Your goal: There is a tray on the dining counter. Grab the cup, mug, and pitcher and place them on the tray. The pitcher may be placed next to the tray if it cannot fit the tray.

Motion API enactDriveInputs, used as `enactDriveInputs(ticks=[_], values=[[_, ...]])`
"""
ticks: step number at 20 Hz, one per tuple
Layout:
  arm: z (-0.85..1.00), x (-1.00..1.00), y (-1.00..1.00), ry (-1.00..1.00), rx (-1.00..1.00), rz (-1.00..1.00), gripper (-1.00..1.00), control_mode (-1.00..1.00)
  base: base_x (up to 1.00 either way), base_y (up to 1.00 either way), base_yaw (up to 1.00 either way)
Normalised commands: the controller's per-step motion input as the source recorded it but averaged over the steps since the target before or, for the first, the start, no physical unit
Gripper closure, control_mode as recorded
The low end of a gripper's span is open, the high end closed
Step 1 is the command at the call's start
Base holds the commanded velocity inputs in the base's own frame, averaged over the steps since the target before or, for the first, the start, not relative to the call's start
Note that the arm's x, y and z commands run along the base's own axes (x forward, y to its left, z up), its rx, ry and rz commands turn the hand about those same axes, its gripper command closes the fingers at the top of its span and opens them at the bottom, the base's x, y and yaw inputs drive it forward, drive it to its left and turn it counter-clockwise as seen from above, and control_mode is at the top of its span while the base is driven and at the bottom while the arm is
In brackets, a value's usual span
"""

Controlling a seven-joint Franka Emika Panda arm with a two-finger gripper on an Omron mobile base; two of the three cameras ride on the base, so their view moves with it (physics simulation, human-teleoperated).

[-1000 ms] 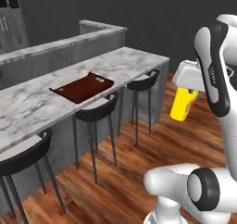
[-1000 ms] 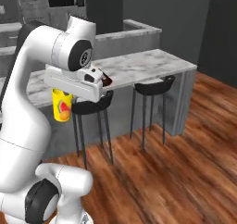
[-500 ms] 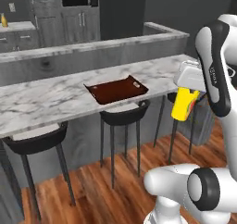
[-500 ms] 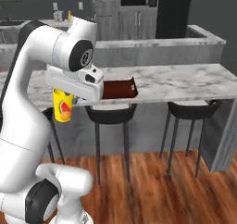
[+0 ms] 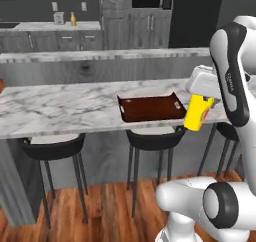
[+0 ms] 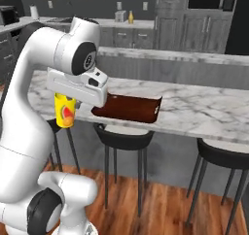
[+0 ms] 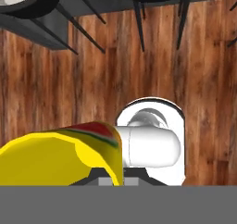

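The gripper (image 5: 200, 105) is clenched on the small bright yellow handleless cup (image 5: 198, 113) with a red mark, holding it upright in the air off the near edge of the long white marble worktop (image 5: 60, 106). The flat reddish-brown rectangular tray (image 5: 150, 107) lies on that worktop, at about nine o'clock from the cup in the left base view. Dark round stools (image 6: 121, 134) stand below.

No words, numbers or brand names can be read on anything in these pictures except the brand name "FRANKA" on the robot's arm.
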Motion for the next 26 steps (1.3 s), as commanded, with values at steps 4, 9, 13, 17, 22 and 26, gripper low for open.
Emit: enactDriveInputs(ticks=[4, 9, 13, 17, 22, 26], values=[[0.0, 0.0, 0.0, 0.0, 0.0, 0.0, 1.0, 1.0, 0.78, -0.44, 0.26], [0.0, 0.0, 0.0, 0.0, 0.0, 0.0, 1.0, 1.0, 0.69, -0.08, 0.08], [0.0, 0.0, 0.0, 0.0, 0.0, 0.0, 1.0, 1.0, 0.54, 0.0, 0.0], [0.0, 0.0, 0.0, 0.0, 0.0, 0.0, 1.0, 1.0, 0.45, 0.0, -0.05], [0.0, 0.0, 0.0, 0.0, 0.0, 0.0, 1.0, 1.0, 0.46, 0.03, -0.16], [0.0, 0.0, 0.0, 0.0, 0.0, 0.0, 1.0, 1.0, 0.45, 0.07, -0.21]])
